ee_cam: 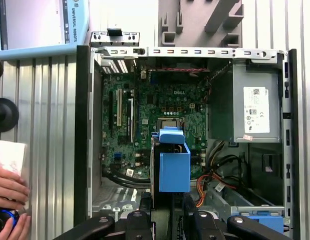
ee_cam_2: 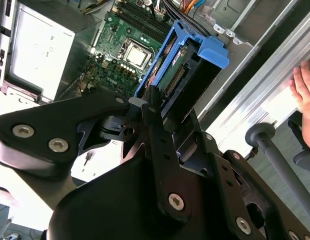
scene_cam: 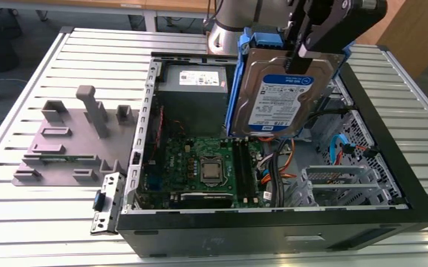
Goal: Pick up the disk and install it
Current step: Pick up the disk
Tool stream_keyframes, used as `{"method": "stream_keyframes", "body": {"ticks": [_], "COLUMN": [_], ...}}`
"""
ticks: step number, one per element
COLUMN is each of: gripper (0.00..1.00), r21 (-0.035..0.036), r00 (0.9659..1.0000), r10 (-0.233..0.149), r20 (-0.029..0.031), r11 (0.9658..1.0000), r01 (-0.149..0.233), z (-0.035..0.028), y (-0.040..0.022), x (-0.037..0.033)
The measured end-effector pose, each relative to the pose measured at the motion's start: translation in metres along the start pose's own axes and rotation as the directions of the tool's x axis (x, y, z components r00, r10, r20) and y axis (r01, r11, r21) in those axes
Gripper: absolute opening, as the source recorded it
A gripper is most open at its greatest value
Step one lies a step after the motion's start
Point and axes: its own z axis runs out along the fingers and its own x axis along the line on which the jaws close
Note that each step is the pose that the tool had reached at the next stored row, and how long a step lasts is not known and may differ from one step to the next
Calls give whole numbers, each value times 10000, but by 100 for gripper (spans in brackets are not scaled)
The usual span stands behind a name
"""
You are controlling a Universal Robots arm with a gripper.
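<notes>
The disk (scene_cam: 280,97) hangs upright above the open computer case (scene_cam: 399,167), silver with a white-and-blue label and blue side rails. My gripper (scene_cam: 303,58) is shut on its top edge in the exterior view. In the second wrist view the disk (ee_cam_2: 187,70) points down toward the motherboard (ee_cam_2: 129,50), held between my black fingers (ee_cam_2: 152,107). The first wrist view looks down the blue rail of the disk (ee_cam: 174,167), which sits over the board just past my gripper (ee_cam: 172,222).
Inside the case are the motherboard (scene_cam: 206,167), a grey power-supply box (scene_cam: 198,83) and a metal drive cage (scene_cam: 340,183) with cables. A grey fixture (scene_cam: 73,139) stands on the slatted table at the exterior view's left. A person's hand (ee_cam: 7,187) rests beside the case.
</notes>
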Motion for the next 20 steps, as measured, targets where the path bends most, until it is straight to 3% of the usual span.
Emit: {"method": "stream_keyframes", "body": {"ticks": [20], "gripper": [35], "r21": [0], "r00": [10000], "r10": [0], "r20": [0], "r11": [10000], "r01": [0], "z": [-2], "y": [-1], "x": [66]}}
